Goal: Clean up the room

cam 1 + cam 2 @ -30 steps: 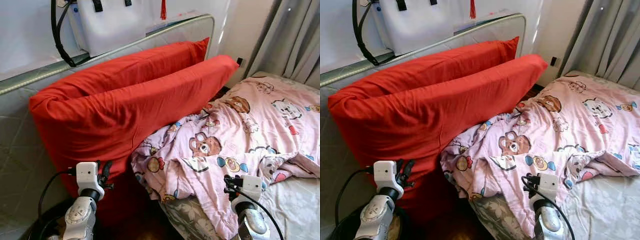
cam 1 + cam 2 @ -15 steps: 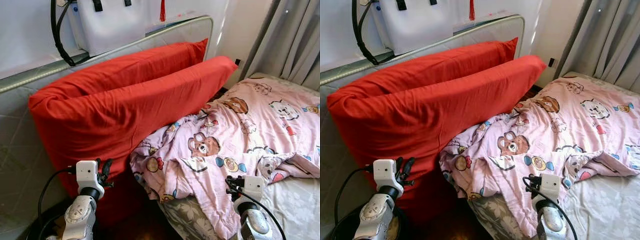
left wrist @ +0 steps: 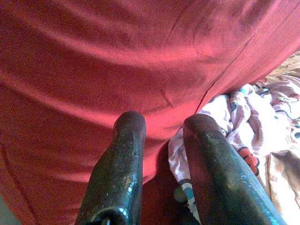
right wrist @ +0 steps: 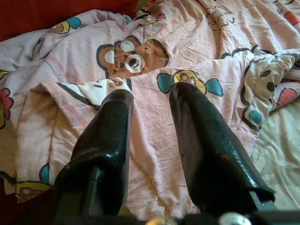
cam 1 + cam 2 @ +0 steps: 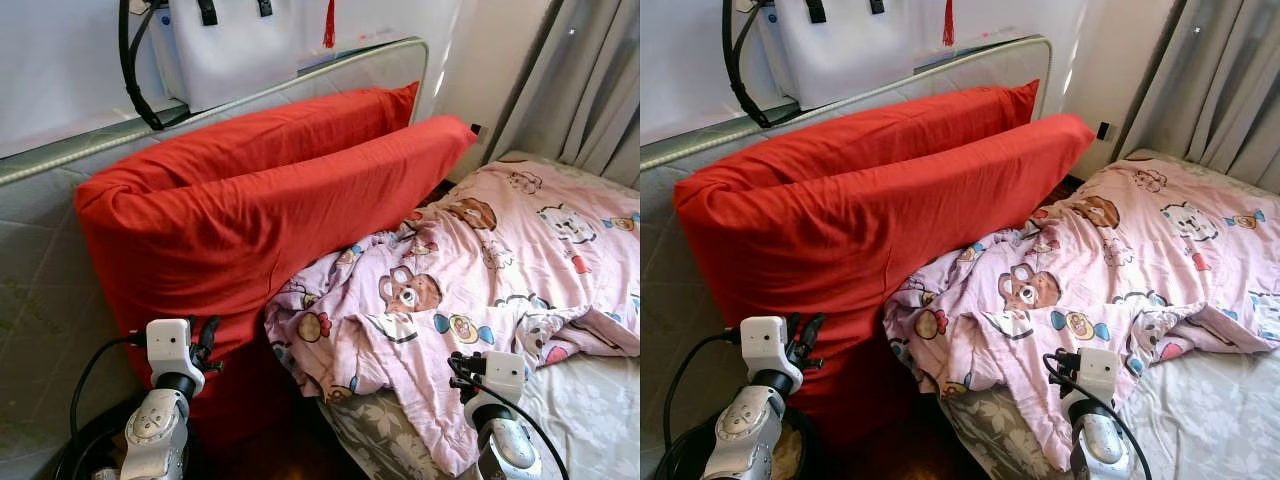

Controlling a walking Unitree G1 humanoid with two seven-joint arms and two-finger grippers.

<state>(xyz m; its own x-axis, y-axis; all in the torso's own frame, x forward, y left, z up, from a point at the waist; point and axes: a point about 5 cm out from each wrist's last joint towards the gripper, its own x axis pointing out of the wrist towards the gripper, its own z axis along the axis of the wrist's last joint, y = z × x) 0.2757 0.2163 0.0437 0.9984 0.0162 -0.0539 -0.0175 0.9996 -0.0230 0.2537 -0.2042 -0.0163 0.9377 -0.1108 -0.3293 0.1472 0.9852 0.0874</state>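
- I see one long folded cushion in plain bright red, no pattern, filling my head view from nine to one o'clock.
- The quilt at three o'clock is pale pink, printed with brown bears, white cartoon faces, teal-and-yellow sweets and red flowers.
- The mattress sheet at five o'clock is light grey with a faint leaf print.
- The headboard at nine o'clock is grey-green with quilted stitching.
- A white bag with black straps sits at twelve o'clock, a red tassel beside it.
- The curtain at two o'clock is grey.
- My left claw and right claw have glossy black fingers; both arms are silver.
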